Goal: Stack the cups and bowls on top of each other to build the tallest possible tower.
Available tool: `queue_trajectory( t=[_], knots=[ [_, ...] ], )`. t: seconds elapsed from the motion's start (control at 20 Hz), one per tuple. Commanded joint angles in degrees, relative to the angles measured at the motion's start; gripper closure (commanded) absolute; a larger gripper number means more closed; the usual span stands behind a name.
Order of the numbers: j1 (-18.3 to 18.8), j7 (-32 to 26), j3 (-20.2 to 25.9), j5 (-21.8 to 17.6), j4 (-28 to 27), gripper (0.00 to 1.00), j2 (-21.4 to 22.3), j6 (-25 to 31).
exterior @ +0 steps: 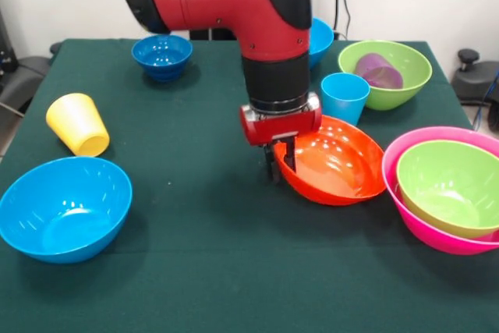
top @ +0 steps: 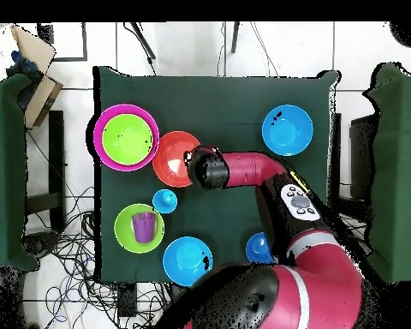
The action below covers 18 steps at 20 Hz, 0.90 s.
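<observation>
one pincer (exterior: 281, 160) astride orange bowl (exterior: 335, 163) rim

The gripper (exterior: 281, 163) sits at the near-left rim of the wide shallow orange plastic bowl (exterior: 335, 163), one finger inside, one outside. Right of that bowl, the large pink plastic bowl (exterior: 413, 212) holds a lime-green plastic bowl (exterior: 452, 185) nested in it. Just behind the orange one stands the light blue plastic cup (exterior: 344, 96), upright, and behind that a second lime-green bowl (exterior: 398, 87) with the purple plastic cup (exterior: 377, 71) lying inside. Over on the left of the green-covered worktop (exterior: 203, 271), the yellow plastic cup (exterior: 76, 123) lies tipped over; a big sky-blue plastic bowl (exterior: 64, 208) sits in front of it, the small dark-blue footed bowl (exterior: 162, 56) far behind. Another sky-blue bowl (exterior: 320, 40) peeks out behind the arm.
</observation>
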<state>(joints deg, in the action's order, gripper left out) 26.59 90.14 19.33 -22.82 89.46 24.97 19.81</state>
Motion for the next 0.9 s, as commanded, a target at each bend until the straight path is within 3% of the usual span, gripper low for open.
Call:
queue_trajectory(
  t=[0.05,0.35,0.55,0.9],
  knots=[
    [-3.2,-5.0,-0.1,-1.7,-2.5,1.0,8.6,15.2],
    [-3.7,-4.8,-1.9,-4.1,-4.7,1.0,9.5,19.5],
    [-2.5,-5.9,-1.2,-5.0,-6.2,1.0,8.2,20.0],
    [-2.1,-7.4,0.0,-4.7,-6.7,1.0,10.9,23.9]
  ],
)
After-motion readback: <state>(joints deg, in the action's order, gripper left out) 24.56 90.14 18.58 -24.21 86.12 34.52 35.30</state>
